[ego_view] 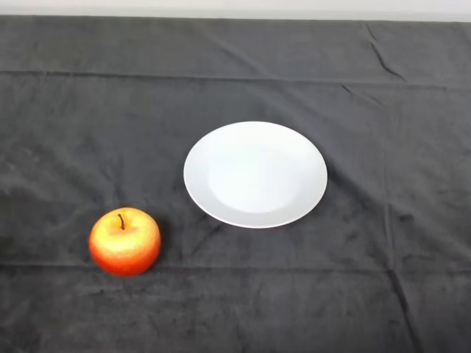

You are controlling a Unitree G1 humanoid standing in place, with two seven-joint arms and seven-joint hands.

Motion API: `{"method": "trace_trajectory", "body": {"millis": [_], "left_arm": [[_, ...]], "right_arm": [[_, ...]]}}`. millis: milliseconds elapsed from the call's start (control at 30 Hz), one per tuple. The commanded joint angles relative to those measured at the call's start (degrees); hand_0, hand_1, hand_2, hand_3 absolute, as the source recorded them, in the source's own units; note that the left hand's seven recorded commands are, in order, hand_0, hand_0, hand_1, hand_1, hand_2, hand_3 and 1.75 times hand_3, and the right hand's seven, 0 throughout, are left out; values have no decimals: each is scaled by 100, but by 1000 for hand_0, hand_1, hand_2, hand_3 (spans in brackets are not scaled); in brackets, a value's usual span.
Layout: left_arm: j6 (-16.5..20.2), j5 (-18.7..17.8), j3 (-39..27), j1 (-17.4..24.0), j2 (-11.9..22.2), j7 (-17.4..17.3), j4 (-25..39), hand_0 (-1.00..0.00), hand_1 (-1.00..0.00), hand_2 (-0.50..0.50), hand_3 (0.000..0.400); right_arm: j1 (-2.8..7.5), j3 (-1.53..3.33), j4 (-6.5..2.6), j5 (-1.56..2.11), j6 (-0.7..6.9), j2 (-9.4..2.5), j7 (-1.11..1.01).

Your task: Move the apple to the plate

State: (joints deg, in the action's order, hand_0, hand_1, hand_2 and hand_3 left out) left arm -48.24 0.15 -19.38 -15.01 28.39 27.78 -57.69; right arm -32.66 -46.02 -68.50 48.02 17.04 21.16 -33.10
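While we look down at worktop [66, 110], dark cloth wrinkled, we see apple [125, 241] lower left, upright, stem up, red-orange with yellow top. White plate [255, 174] near centre, up and right of apple, near it but not touching. Apple sits on cloth, not on plate. We have no fingers in frame, so we place things by view only.
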Motion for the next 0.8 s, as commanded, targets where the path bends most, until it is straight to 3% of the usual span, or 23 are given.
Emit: {"method": "trace_trajectory", "body": {"millis": [33,100,233,467,800], "left_arm": [[-80,252,221,-212,-143,142,309,0,0,0,0],[-35,395,337,-167,-205,184,494,0,0,0,0],[60,329,408,368,-155,-76,1381,0,0,0,0],[578,635,722,1000,-334,-123,3124,0,0,0,0],[1984,811,1226,1727,-620,-278,5583,0,0,0,0]], "right_arm": [[-86,-90,-79,-36,-30,123,0],[-85,-90,-76,-36,-30,122,1],[-82,-88,-67,-37,-29,118,6],[-73,-84,-40,-39,-27,107,17],[-54,-73,15,-43,-23,87,43]]}}
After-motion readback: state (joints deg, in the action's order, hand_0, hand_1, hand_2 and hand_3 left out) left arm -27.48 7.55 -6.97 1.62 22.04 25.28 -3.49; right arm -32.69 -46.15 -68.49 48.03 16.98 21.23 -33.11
